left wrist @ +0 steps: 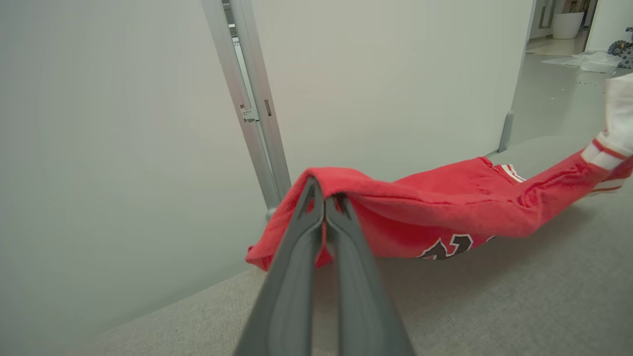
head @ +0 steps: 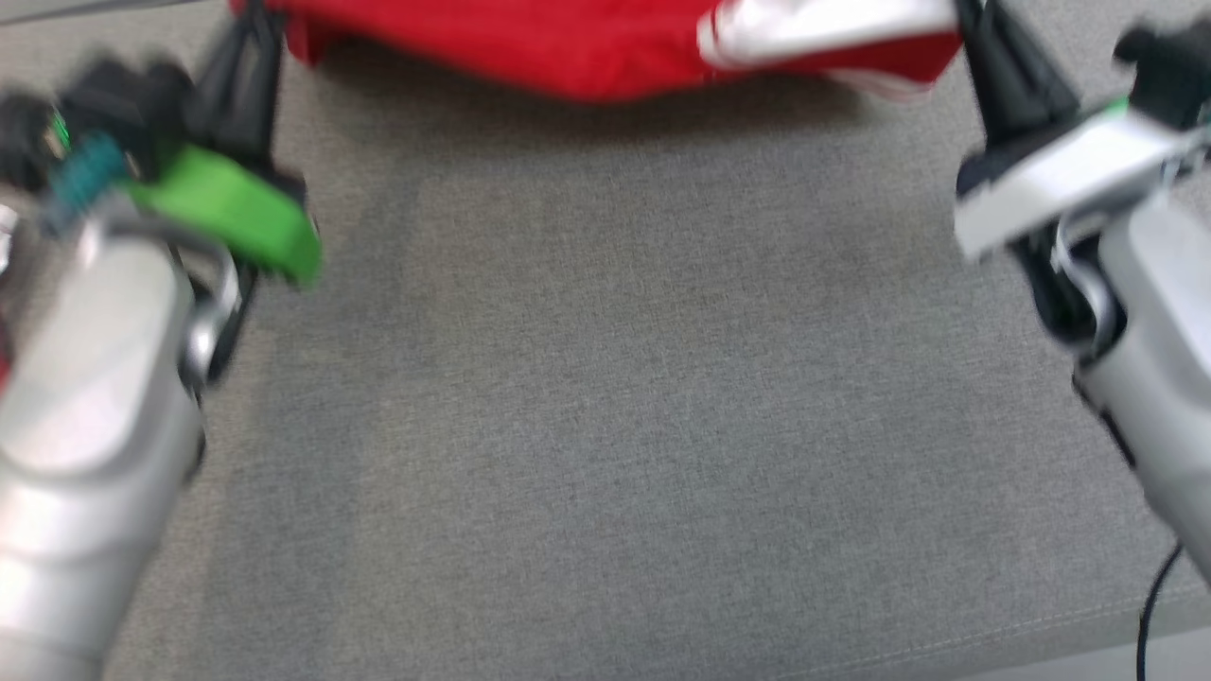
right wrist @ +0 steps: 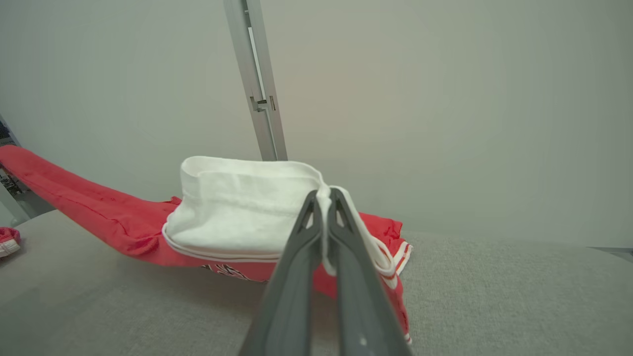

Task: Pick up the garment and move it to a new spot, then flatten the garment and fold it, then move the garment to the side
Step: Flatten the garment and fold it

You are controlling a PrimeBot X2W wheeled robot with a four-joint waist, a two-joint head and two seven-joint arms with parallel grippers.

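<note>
fleecy cloth garment (left wrist: 445, 198), matt coarse-woven upholstery (head: 605, 426), brushed metal post (right wrist: 247, 39)

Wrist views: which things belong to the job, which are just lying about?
Job: garment; left pincer and right pincer, both shut on it; grey surface.
Lying about: metal post; white pot; red-white item.

The garment (head: 587, 47) hangs over the padded surface (head: 615, 397), with the left gripper (left wrist: 325, 197) at its left end, the right gripper (right wrist: 324, 198) at its right end and the wall (left wrist: 395, 74) behind it.
</note>
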